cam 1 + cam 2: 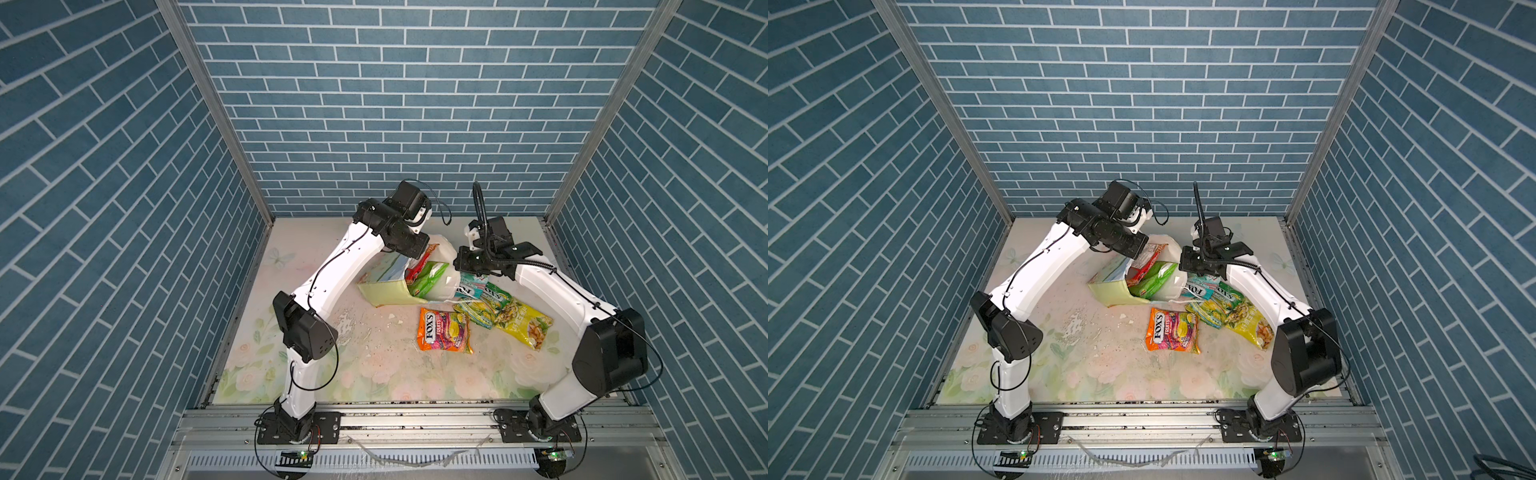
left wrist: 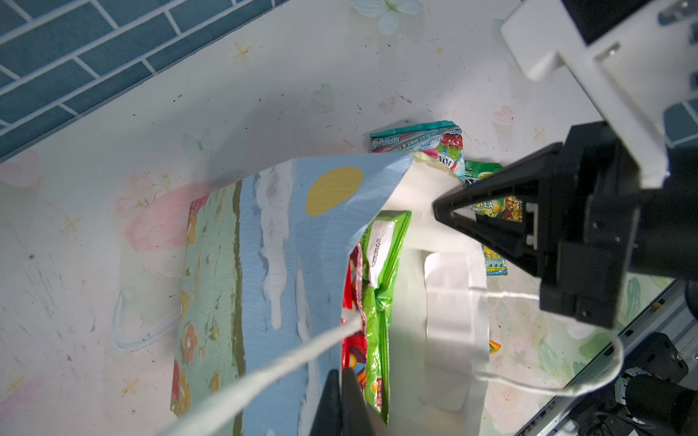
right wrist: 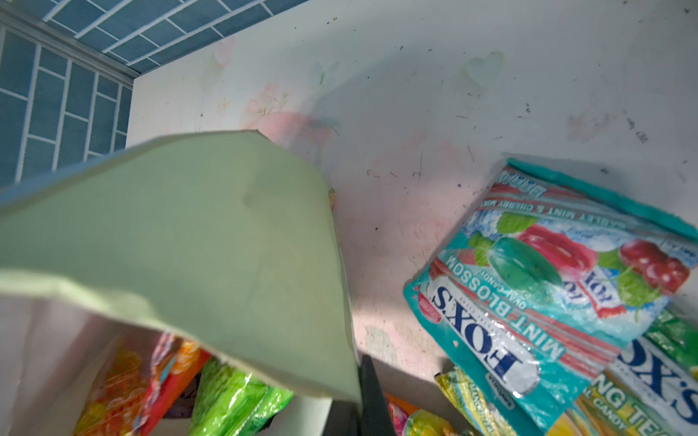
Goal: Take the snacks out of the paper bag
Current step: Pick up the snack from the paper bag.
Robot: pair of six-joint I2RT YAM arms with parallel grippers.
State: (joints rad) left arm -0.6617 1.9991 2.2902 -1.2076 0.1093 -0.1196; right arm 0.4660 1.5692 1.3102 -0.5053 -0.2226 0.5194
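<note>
The paper bag [image 1: 384, 289] [image 1: 1108, 291] leans over on the floral table, its mouth turned toward the right arm. My left gripper [image 2: 342, 392] [image 1: 420, 246] is shut on the rim of its painted sky face [image 2: 287, 234]. My right gripper [image 3: 355, 404] [image 1: 459, 266] is shut on the rim of the pale green side [image 3: 207, 226]. A green packet [image 1: 428, 279] [image 2: 379, 302] and a red packet [image 1: 419, 262] stick out of the mouth. Outside lie a teal FOX'S packet [image 1: 471, 287] [image 3: 547, 279], a green-yellow one [image 1: 482, 312], a yellow packet [image 1: 525, 328] and an orange FOX'S packet [image 1: 444, 331].
Blue brick-pattern walls [image 1: 395, 104] close in the table on three sides. An aluminium rail [image 1: 415, 419] with both arm bases runs along the front edge. A white cord handle [image 2: 264, 373] of the bag crosses the left wrist view. Small white flakes [image 1: 353, 328] dot the mat.
</note>
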